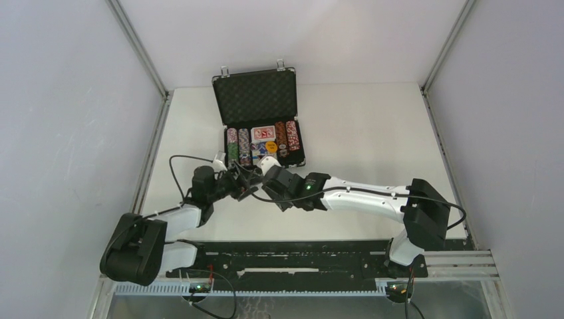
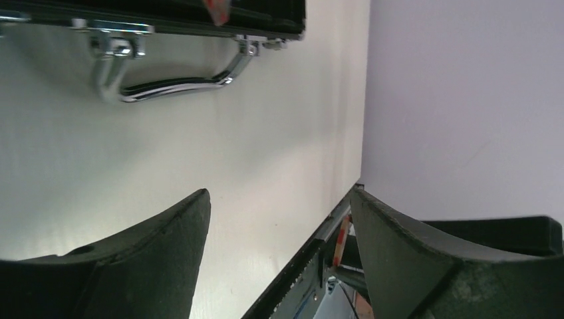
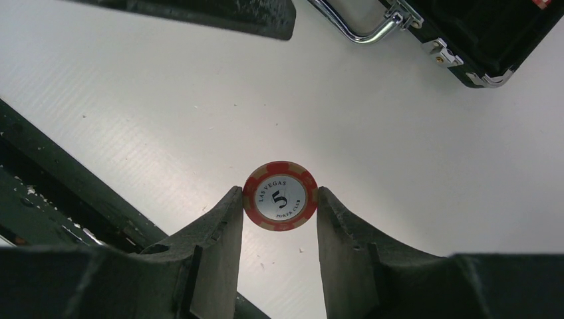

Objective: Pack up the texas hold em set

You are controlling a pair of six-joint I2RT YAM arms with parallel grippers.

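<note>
My right gripper (image 3: 279,193) is shut on a red poker chip (image 3: 280,196) marked with a 5, pinched by its rim above the white table. My left gripper (image 2: 279,193) stands open with its fingers wide apart. A red-striped chip edge (image 2: 342,238) shows just inside its right finger, and I cannot tell whether they touch. In the top view both grippers, left (image 1: 241,178) and right (image 1: 261,178), meet just in front of the open black case (image 1: 256,100). The case holds rows of striped chips (image 1: 238,145), a red card deck (image 1: 263,132) and a yellow dealer button (image 1: 271,145).
The case's metal handle (image 2: 176,85) faces the arms and also shows in the right wrist view (image 3: 352,26). A black rail (image 1: 292,256) runs along the table's near edge. Grey walls close in the table on both sides and behind.
</note>
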